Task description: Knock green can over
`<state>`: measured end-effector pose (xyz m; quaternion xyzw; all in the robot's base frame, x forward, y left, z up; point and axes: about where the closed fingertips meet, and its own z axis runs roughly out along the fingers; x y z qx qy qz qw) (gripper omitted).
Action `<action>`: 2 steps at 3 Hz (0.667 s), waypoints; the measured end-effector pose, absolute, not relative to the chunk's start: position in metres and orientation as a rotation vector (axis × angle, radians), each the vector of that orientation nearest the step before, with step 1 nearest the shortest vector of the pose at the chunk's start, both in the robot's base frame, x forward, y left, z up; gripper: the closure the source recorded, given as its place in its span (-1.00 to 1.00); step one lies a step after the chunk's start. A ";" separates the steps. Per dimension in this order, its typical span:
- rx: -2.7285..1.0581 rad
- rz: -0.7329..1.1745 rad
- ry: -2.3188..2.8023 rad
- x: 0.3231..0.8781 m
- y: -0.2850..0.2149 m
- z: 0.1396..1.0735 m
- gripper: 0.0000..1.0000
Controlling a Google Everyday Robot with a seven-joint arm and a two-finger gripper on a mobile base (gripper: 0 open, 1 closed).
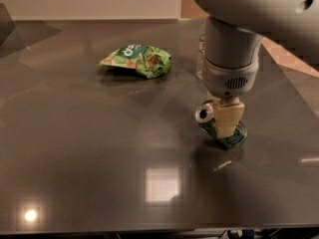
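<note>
The green can (234, 136) is a small dark-green drink can with a silver top (204, 115). It leans far over to the left just above the dark table, its base at the right and its top facing left. My gripper (227, 117) hangs from the big grey arm straight over the can, and its cream-coloured finger (228, 117) lies against the can's side and covers its middle.
A flat light-green snack bag (137, 59) lies at the back, left of centre. A clear water bottle (201, 51) stands behind the arm, mostly hidden by it. The table's front edge (149, 229) runs along the bottom. A bright light reflection (161, 184) shows on the table front.
</note>
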<state>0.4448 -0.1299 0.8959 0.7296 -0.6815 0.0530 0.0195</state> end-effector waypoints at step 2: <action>2.248 0.053 -2.143 0.441 -0.128 0.882 -1.00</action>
